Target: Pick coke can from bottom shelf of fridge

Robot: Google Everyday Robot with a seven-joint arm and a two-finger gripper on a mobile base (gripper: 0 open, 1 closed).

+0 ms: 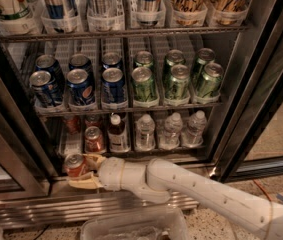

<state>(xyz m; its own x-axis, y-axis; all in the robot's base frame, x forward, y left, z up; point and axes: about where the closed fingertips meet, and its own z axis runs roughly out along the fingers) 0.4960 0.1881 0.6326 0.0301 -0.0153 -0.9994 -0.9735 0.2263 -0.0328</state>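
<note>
1. The hand (82, 171) is at the left end of the bottom shelf (146, 152), just in front of its steel front edge and slightly lower.
2. Its two yellowish fingers (94, 159) are closed onto the coke can (74, 164), one on the can's far side and one on its near side, with no gap showing.
3. The coke can sits in that grip outside the shelf's lanes, just forward of the shelf's left corner, with its silver top turned up toward the camera.
4. The white arm (201, 194) runs from the hand to the lower right, passing below the shelf's front edge.
5. On the shelf itself, from left to right, stand another red can (94, 139), a dark bottle (117, 133) with a white cap, and three water bottles (170, 131).
6. On the rack directly above the shelf are blue cans (81, 86) on the left and green cans (176, 79) on the right.
7. Below the shelf runs the ribbed base (56, 209) of the fridge (241, 84), and a clear plastic tub (131, 225) lies in front of that.
</note>
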